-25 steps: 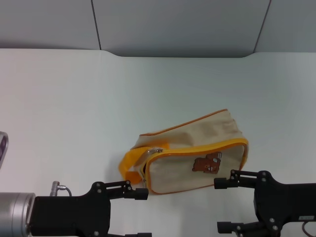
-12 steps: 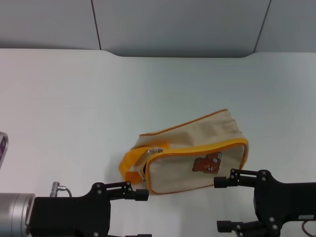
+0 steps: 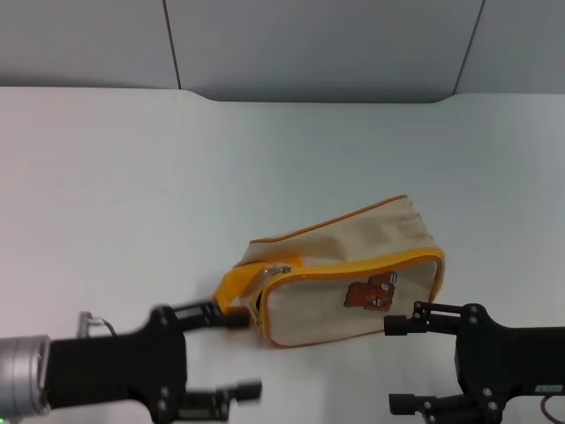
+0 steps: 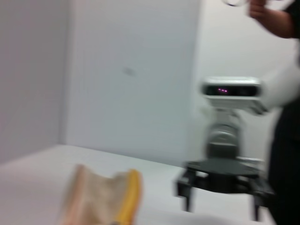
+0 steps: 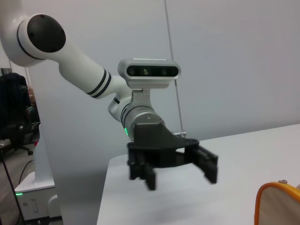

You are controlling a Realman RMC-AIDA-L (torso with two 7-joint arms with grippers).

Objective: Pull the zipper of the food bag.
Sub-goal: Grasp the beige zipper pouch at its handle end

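The food bag [image 3: 344, 274] is a beige pouch with orange-yellow piping and a brown bear patch, lying on the white table near the front centre. Its silver zipper [image 3: 279, 270] pull sits at the bag's left end, above the yellow loop handle [image 3: 231, 291]. My left gripper [image 3: 237, 352] is open at the front left, its upper finger at the front end of the handle, not touching. My right gripper [image 3: 397, 365] is open at the front right, just below the bag's right end. The right wrist view shows the left gripper [image 5: 173, 164] open and the bag's corner [image 5: 276, 206]. The left wrist view shows the bag [image 4: 101, 194].
The white table [image 3: 132, 177] stretches wide to the left and back of the bag, with a grey wall behind. The left wrist view also shows the right gripper [image 4: 220, 180] farther off and a person at the edge [image 4: 286, 117].
My left gripper has shifted and turned: its upper finger moved left and up towards the bag's handle, and its lower finger came into view. The bag and right gripper have not moved.
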